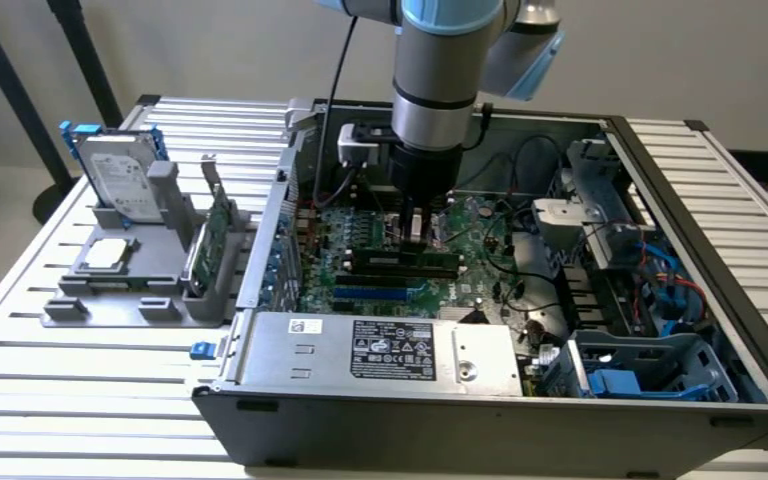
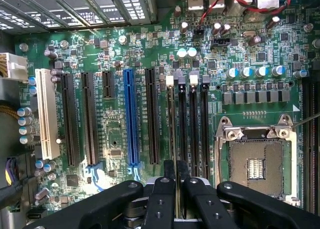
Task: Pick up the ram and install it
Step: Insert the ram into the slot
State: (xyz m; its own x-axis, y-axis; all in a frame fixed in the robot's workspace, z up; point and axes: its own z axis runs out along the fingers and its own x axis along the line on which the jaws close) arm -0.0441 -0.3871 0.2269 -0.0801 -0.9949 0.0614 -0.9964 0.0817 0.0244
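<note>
The ram (image 2: 171, 124) stands on edge in my pincer (image 2: 176, 173), its long axis running parallel to the black memory slots (image 2: 192, 121) and straight out from my fingertips, directly over the slot row beside the CPU socket (image 2: 256, 164). My pincer is nearly closed, gripping the ram. I'm low inside the open PC case (image 1: 704, 300), over the motherboard (image 1: 357, 225) middle.

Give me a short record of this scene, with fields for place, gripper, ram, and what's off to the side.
place: open computer case on a slatted table
gripper: gripper low over the motherboard, fingers nearly together
ram: ram stands edge-on in a memory slot, in line with the gripper
side: grey holder with a hard drive and an expansion card, at the exterior view's left
</note>
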